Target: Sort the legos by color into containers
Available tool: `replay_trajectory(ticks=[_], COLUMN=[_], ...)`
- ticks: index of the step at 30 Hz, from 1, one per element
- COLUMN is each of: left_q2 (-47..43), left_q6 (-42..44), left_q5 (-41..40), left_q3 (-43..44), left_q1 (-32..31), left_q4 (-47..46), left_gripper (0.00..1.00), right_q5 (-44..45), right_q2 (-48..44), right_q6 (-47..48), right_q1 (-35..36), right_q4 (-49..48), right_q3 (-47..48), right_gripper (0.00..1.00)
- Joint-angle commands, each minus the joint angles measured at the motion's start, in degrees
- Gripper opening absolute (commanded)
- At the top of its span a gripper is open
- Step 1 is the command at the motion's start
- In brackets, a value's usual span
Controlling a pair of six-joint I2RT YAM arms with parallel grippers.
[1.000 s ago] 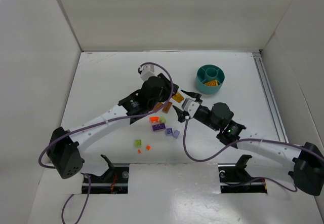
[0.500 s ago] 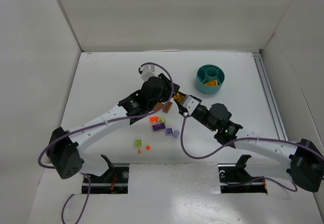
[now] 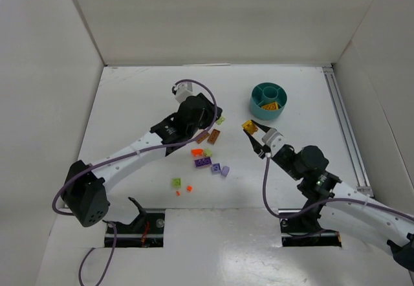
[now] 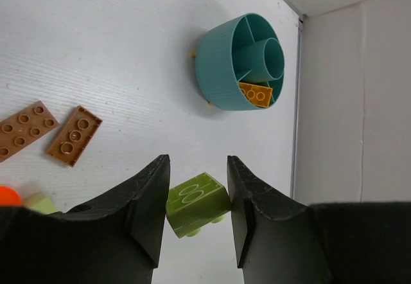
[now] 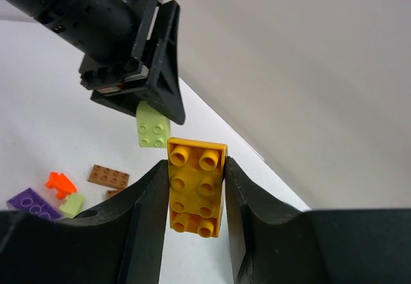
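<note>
Table (image 3: 142, 98): teal dish (image 3: 268, 101) far right, orange brick (image 3: 272, 107) in outer compartment. Left gripper (image 4: 197, 191) pinching green brick (image 4: 196, 207), off table. Right gripper (image 5: 194, 165) pinching yellow brick (image 5: 196, 194), near dish. Loose bricks (image 3: 202, 162) mid-table.

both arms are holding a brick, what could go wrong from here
Both arms need the one small teal dish, and the left gripper hangs close in front of the right gripper; they could bump on the way.
The yellow-orange brick is long beside the dish's narrow compartments; it might bridge a divider or miss the one holding the orange brick.
The light green brick sits askew in the left gripper and may slip.
</note>
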State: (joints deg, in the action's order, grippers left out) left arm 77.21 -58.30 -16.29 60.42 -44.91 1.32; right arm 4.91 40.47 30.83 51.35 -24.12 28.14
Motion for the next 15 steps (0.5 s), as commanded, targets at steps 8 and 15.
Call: replay_trajectory(ticks=[8, 15], left_q2=[-0.92, -5.74], left_q6=[11.88, 18.57], left_q5=[1.08, 1.09], left_q3=[-4.51, -11.98], left_q1=[1.57, 2.10], left_q4=[-1.32, -5.53], left_gripper=[0.00, 0.00], right_q5=[8.55, -7.79], right_q2=[1.70, 14.61], right_q6=[-1.20, -7.43], right_q1=[-10.29, -28.93], right_q4=[6.63, -5.22], right_q3=[2.88, 4.81], right_gripper=[0.17, 0.18])
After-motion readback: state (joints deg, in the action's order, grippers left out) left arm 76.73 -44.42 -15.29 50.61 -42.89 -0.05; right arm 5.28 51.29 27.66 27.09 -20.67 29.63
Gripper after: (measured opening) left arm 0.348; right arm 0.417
